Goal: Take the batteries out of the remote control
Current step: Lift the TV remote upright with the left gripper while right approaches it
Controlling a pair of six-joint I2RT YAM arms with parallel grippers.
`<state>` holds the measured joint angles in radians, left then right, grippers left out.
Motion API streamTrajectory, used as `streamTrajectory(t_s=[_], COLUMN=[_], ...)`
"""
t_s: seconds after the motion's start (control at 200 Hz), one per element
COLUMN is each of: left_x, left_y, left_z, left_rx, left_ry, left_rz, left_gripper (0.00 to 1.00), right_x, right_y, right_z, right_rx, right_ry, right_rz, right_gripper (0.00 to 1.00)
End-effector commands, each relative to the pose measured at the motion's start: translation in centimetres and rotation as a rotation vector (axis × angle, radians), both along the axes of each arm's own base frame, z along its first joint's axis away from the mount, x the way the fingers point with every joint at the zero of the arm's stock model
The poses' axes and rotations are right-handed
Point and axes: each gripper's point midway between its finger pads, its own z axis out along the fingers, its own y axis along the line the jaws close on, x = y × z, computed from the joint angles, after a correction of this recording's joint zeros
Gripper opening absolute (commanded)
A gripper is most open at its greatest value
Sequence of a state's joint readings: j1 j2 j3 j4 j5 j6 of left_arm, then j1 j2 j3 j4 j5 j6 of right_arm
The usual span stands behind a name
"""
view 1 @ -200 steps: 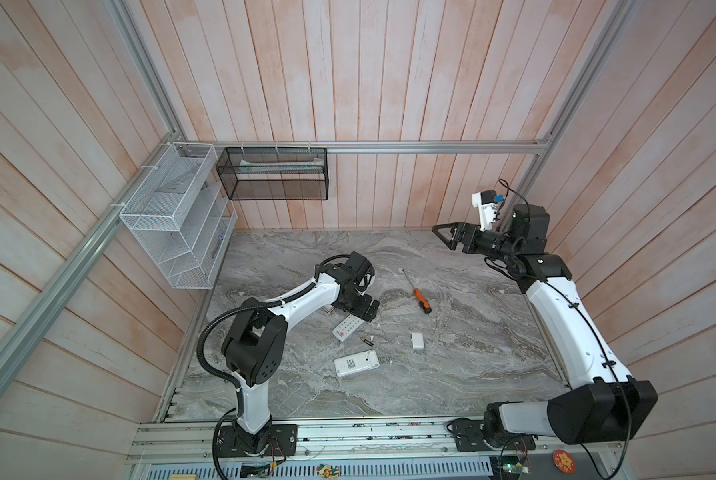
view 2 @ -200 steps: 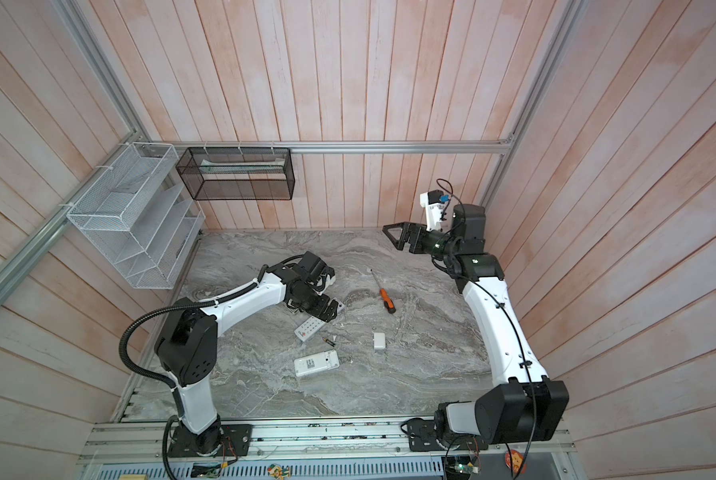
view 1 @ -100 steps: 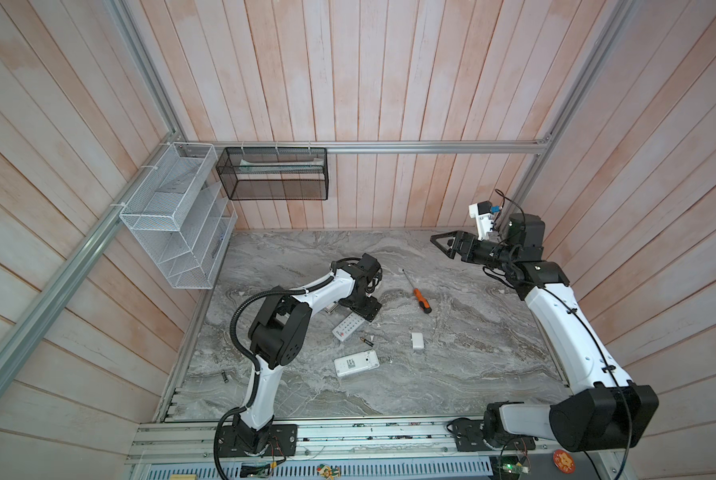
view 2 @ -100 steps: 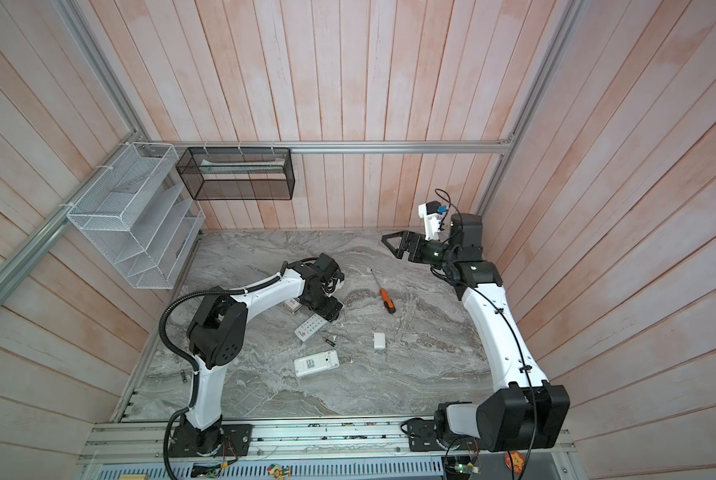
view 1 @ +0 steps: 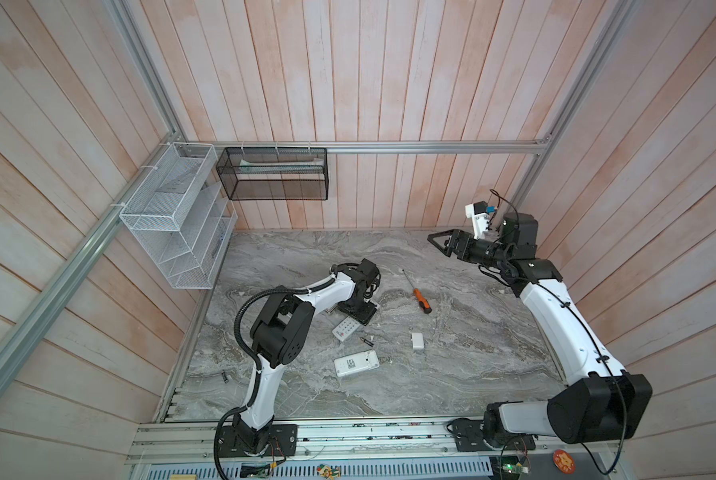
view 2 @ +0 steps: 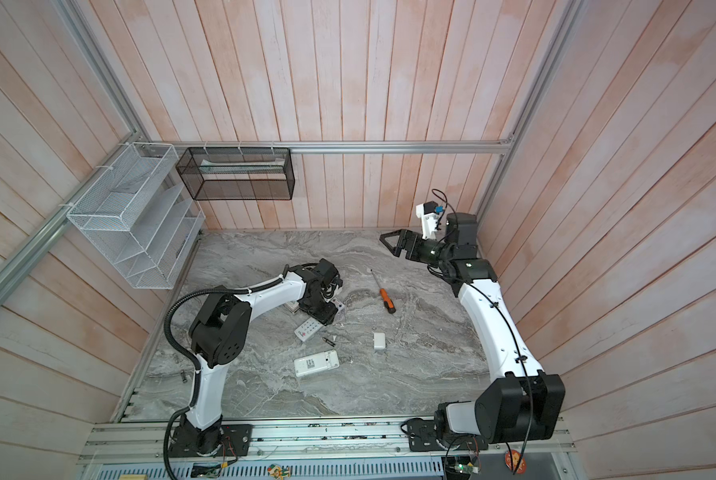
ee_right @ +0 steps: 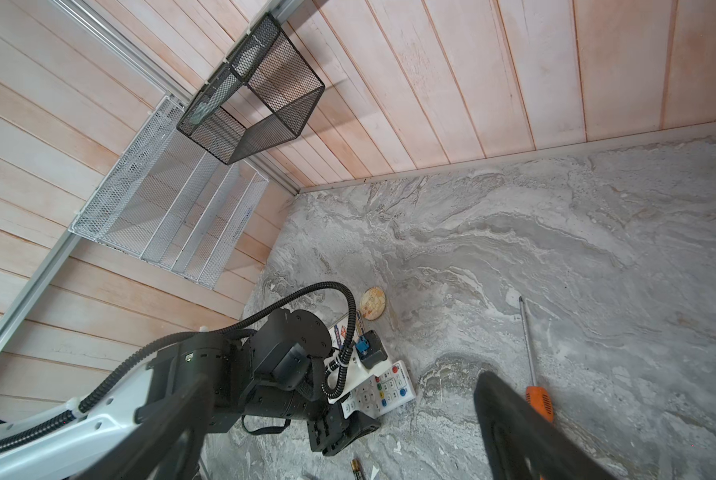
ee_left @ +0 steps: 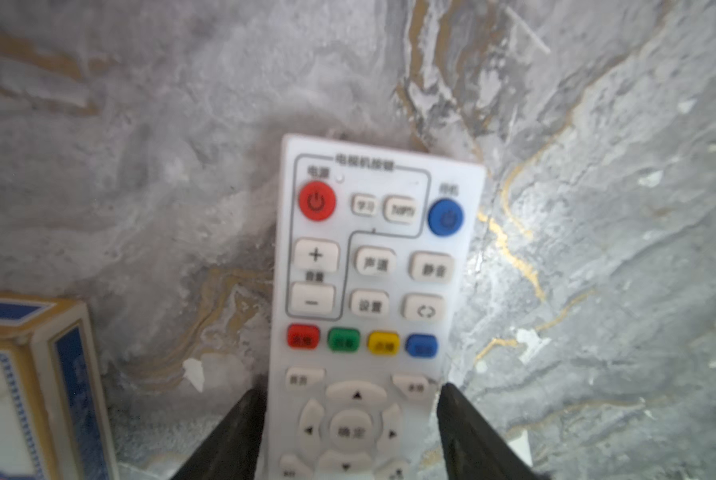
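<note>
In the left wrist view a white remote control [ee_left: 369, 266] with coloured buttons lies face up on the marble. My left gripper [ee_left: 350, 386] has one dark finger against each long side of it. The right wrist view shows that remote [ee_right: 383, 388] under the left wrist. In both top views the left gripper [view 1: 358, 313] [view 2: 319, 311] covers part of it. One of the batteries [view 1: 366, 341] [ee_right: 357, 467] lies loose just in front of that gripper, and another battery [view 1: 224, 377] lies near the left edge. My right gripper [view 1: 437, 245] [ee_right: 344, 376] hangs open and empty at the back right.
One more white remote lies in front of the left gripper, with a small white cover [view 1: 417, 341] to its right. An orange-handled screwdriver [view 1: 420, 297] lies mid-table. A blue and gold card box [ee_left: 36, 374] sits beside the held remote. Wire baskets [view 1: 273, 174] hang on the walls.
The left jaws have narrowed onto the sides of the remote, and the left elbow has folded in toward the table. The right gripper has dipped slightly and stays wide open.
</note>
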<state>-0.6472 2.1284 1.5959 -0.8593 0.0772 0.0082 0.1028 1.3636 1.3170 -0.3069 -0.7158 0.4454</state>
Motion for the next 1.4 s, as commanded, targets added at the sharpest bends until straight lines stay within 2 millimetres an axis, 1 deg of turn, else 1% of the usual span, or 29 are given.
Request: streamTrajectory(t_s=[0.0, 0.11, 0.225, 0.38, 0.495, 0.595, 0.67, 0.735, 0.84, 0.99, 1.055, 1.135, 1.215, 1.28, 1.395], left_x=[-1.6, -1.7, -1.5, -1.2, -0.9, -0.6, -0.3, -0.2, -0.5, -1.1, -1.4, -1.7, -1.9, -2.1, -2.6], left_y=[0.5, 0.5, 0.7, 0.8, 1.0, 1.2, 1.2, 1.3, 1.4, 1.6, 1.9, 2.1, 2.7, 3.4, 4.2], left_z=[-2.2, -2.0, -1.3, 0.5, 2.8, 5.7, 8.4, 10.5, 13.6, 18.0, 19.7, 22.0, 24.6, 26.2, 27.4], left_rx=[0.025, 0.025, 0.026, 0.02, 0.002, -0.035, -0.09, -0.163, -0.334, -0.599, -0.734, -0.929, -1.122, -1.241, -1.37], left_ry=[0.07, 0.07, 0.054, 0.02, -0.008, -0.041, -0.068, -0.08, -0.037, 0.014, 0.051, 0.093, 0.12, 0.132, 0.177], left_rz=[-0.01, -0.011, -0.005, 0.004, 0.023, 0.049, 0.08, 0.106, 0.201, 0.291, 0.327, 0.354, 0.341, 0.323, 0.303], left_gripper=[0.61, 0.5, 0.41, 0.36, 0.35, 0.35, 0.35, 0.35, 0.35, 0.35, 0.35, 0.35, 0.35, 0.35, 0.35], right_x=[0.2, 0.0, -0.2, -0.4, -0.6, -0.7, -0.8, -0.8, -0.8, -1.1, -1.4, -1.9, -2.7, -3.5, -5.2], right_y=[0.3, 0.7, 1.0, 1.5, 1.9, 2.3, 2.9, 3.5, 4.6, 6.8, 7.8, 8.5, 9.1, 9.7, 11.2], right_z=[1.1, 1.2, 1.5, 2.0, 2.2, 2.6, 2.9, 3.1, 3.2, 3.0, 3.0, 3.2, 3.1, 2.7, 2.3], right_rx=[0.005, 0.002, 0.002, 0.014, 0.024, 0.037, 0.034, 0.018, 0.006, -0.014, -0.037, -0.05, -0.041, -0.024, -0.02], right_ry=[-0.031, -0.039, -0.05, -0.065, -0.08, -0.112, -0.142, -0.163, -0.179, -0.168, -0.165, -0.153, -0.125, -0.095, -0.075], right_rz=[0.001, 0.009, 0.015, 0.028, 0.039, 0.061, 0.083, 0.091, 0.112, 0.174, 0.193, 0.209, 0.236, 0.267, 0.305], right_gripper=[0.98, 0.98, 0.98, 0.98, 0.98, 0.98, 0.98, 0.98, 0.98, 0.98, 0.98, 0.98, 0.98, 0.98, 0.98])
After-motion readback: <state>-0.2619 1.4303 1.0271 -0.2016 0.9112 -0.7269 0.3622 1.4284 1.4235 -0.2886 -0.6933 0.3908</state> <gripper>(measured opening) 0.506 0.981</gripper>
